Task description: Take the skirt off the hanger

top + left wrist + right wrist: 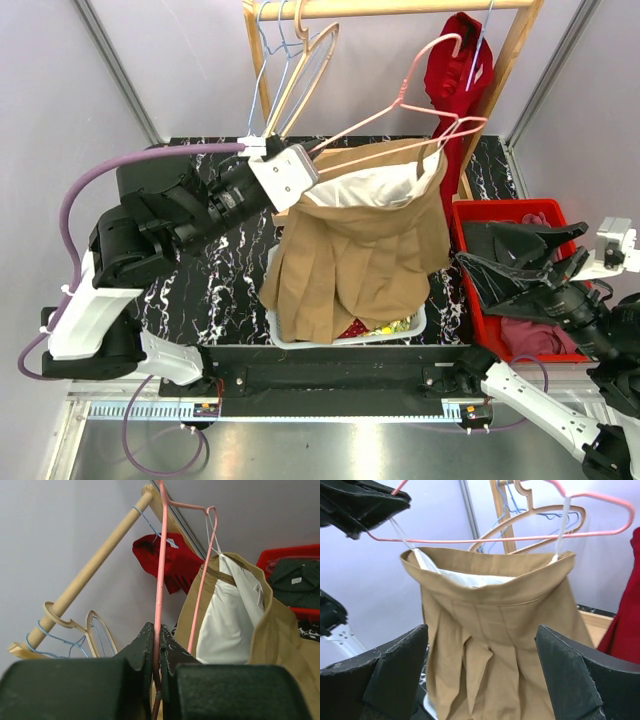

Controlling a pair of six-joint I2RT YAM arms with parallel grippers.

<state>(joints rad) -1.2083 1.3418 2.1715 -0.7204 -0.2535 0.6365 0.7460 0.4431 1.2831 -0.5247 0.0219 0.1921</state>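
Note:
A tan pleated skirt [350,250] with white lining hangs by white loops from a pink wire hanger [400,105]. My left gripper [303,162] is shut on the hanger's left end and holds it tilted, off the rail. The left wrist view shows the pink wire [160,580] pinched between the jaws of that gripper [159,635], with the skirt [280,635] to the right. My right gripper [465,247] is open and empty just right of the skirt. In the right wrist view the skirt [500,645] hangs beyond the gripper's [481,630] spread fingers, apart from them, below the hanger [495,539].
A wooden rail [400,8] carries empty hangers [290,60] and a red garment [455,70]. A white basket [400,325] with clothes sits under the skirt. A red bin [500,215] with clothes stands at the right, below my right arm.

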